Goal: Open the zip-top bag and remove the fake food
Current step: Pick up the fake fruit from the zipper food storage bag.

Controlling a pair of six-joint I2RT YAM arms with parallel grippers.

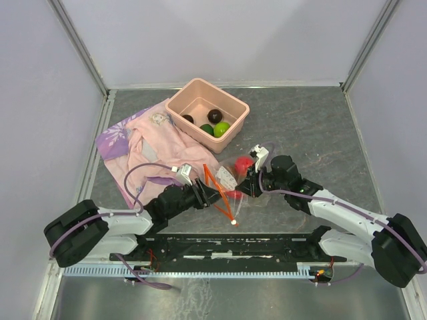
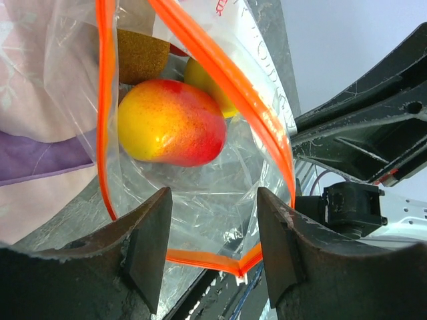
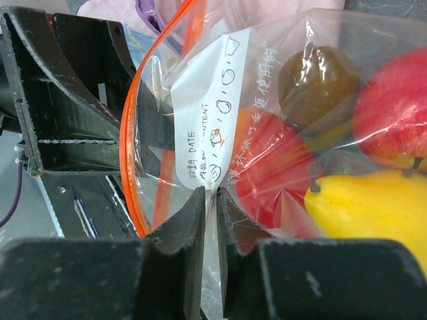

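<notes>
Grey tabletop (image 1: 313, 127): crinkly clear zip-top bag (image 1: 227, 179), orange zip gaping.

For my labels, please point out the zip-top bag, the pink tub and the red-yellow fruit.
zip-top bag (image 2: 207, 59): left wrist view, orange zip strip.
pink tub (image 1: 223, 92): top view, far rim.
red-yellow fruit (image 2: 172, 122): left wrist view, its middle.

Left arm (image 1: 117, 223): white shell, black joints and base.
Right arm (image 1: 343, 212): same white and black.
Cables (image 1: 127, 179): purple, along each arm.
Left pincer (image 2: 213, 230): black, scuffed fingers.
Right pincer (image 3: 209, 210): black, worn edges.
</notes>
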